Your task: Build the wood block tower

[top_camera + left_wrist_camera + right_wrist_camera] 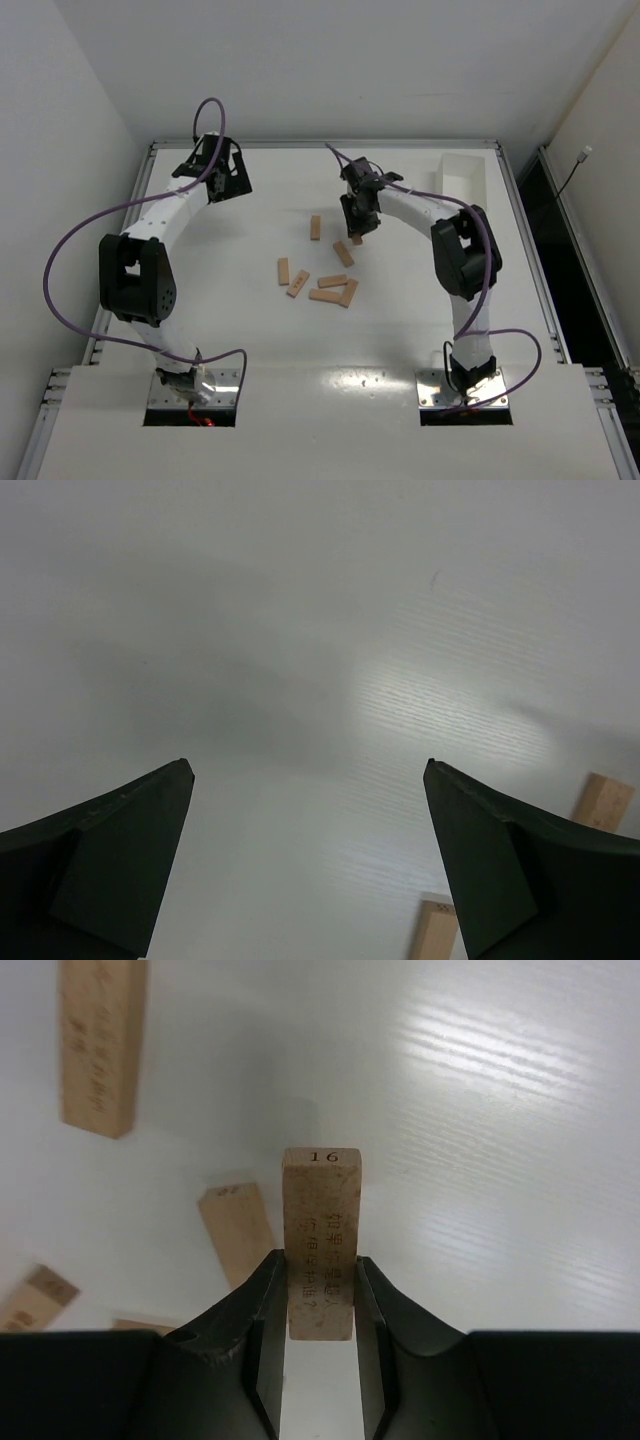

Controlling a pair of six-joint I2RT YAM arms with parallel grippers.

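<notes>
Right gripper [320, 1258] clamps wood block [321, 1200] across its narrow sides, at the end nearest the wrist. Judged light, rigid, smooth; a mid-length hold looks steadier. Left gripper [307, 763] splayed, empty.

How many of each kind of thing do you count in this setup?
wood blocks: 8 (7 lying loose, 1 in the right gripper)
white tray: 1
robot arms: 2
Total: 11
</notes>
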